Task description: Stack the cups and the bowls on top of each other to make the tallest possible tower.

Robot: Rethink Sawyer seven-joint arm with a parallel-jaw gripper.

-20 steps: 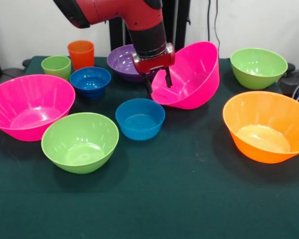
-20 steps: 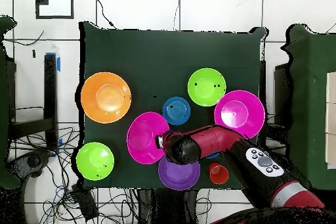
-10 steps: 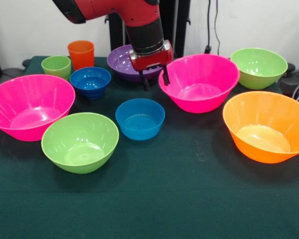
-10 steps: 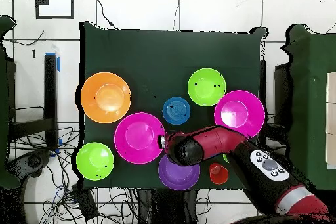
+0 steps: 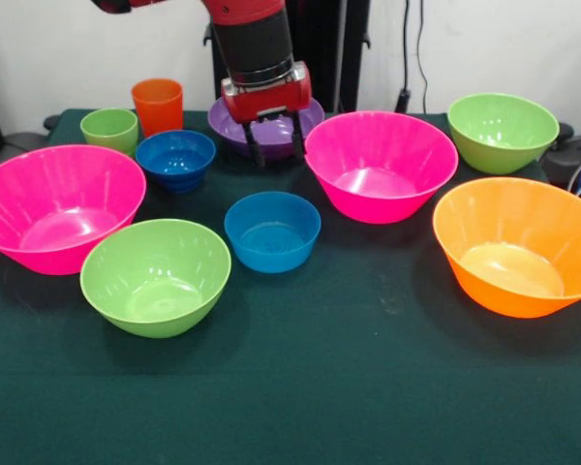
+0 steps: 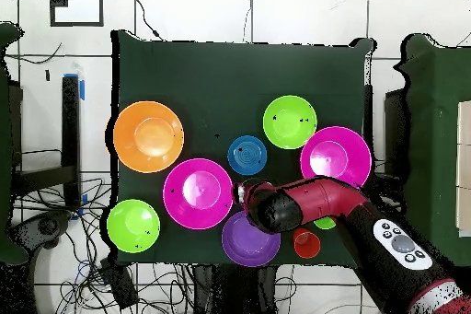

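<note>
- Two dark fingers (image 5: pixel 255 150) hang from the gripper (image 5: pixel 275 147), spread apart with nothing between them; the jaws stand open and empty, touching no bowl so far as the front view shows.
- Seen from the front, the gripper hangs over the near rim of the purple bowl (image 5: pixel 234 118), at about 9 o'clock of the centre pink bowl (image 5: pixel 381 165) and just clear of its rim.
- That pink bowl sits upright on the green table cloth (image 5: pixel 349 387), with the orange bowl (image 5: pixel 515 246) at its 4 o'clock and a green bowl (image 5: pixel 502 131) at its 2 o'clock.
- From the gripper, one blue bowl (image 5: pixel 271 231) lies at 6 o'clock, and a second blue bowl (image 5: pixel 175 159) at 9 o'clock.
- At the left side sit the other pink bowl (image 5: pixel 56 205) and a second green bowl (image 5: pixel 156 276), close together.
- At 11 o'clock of the table stand the orange tumbler (image 5: pixel 158 105) and the light-green cup (image 5: pixel 108 129), side by side.
- No bowl is nested in another; each rests alone.
- From overhead, the red arm (image 6: pixel 322 204) reaches to between the purple bowl and the centre pink bowl.
</note>
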